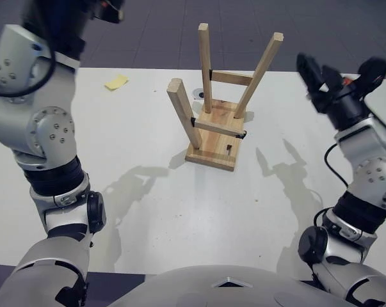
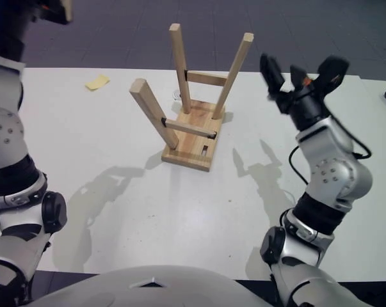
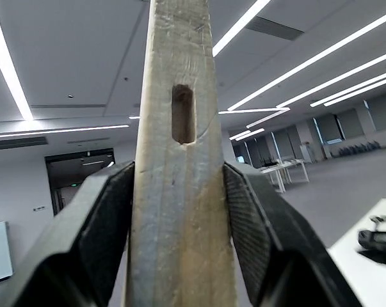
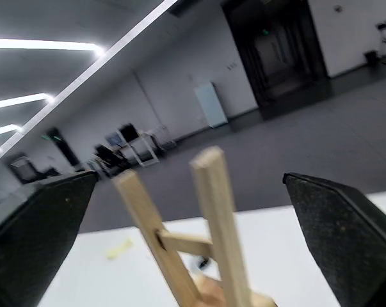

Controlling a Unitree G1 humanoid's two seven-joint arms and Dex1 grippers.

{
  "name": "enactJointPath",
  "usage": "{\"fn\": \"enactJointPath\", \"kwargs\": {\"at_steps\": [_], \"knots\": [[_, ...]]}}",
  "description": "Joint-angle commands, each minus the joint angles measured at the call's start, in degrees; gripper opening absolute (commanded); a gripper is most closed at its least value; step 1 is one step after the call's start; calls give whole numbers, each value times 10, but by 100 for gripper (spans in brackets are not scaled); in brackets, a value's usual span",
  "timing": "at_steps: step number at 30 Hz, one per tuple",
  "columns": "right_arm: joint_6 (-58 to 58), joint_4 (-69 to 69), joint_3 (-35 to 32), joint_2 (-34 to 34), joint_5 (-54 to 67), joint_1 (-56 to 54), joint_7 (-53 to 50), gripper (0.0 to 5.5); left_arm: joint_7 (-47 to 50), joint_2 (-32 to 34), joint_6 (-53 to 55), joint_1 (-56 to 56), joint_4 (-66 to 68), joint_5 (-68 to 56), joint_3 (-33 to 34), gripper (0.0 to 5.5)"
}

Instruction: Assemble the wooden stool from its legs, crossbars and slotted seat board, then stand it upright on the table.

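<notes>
At the white table (image 1: 148,198), our left gripper's (image 3: 180,217) pads (image 3: 109,224) clamp a slotted wooden leg (image 3: 180,77), while our right gripper's (image 1: 339,74) fingers (image 1: 310,69) stand wide apart, empty, at three o'clock of the upturned three-legged stool (image 1: 217,128), which rests on its seat board (image 1: 209,153) near the table's middle.

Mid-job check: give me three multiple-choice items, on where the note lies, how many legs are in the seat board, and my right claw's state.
1. The yellow note lies: A on the floor; B on the table, left of the stool; C on a chair.
2. Legs standing up from the seat board: A two; B three; C four.
3. The right claw is: A shut on a crossbar; B shut on a leg; C open, empty.
B: it rests on the table. B: three point up. C: it is spread wide, nothing inside.
</notes>
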Motion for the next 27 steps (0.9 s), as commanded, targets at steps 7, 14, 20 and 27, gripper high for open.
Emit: {"fn": "enactJointPath", "kwargs": {"at_steps": [7, 14, 20, 27], "knots": [[-49, -105, 23, -37, 308, -60, -11, 540, -123, -9, -62, 0, 57, 103, -153, 217], [-99, -24, 76, -53, 264, -87, -37, 540, -151, -17, -69, 3, 50, 109, -161, 217], [-117, 4, 98, -57, 243, -90, -43, 540, -158, -20, -65, 8, 38, 110, -162, 217], [-119, -12, 110, -59, 264, -75, -54, 434, -161, -22, -68, 12, 41, 122, -168, 217]]}}
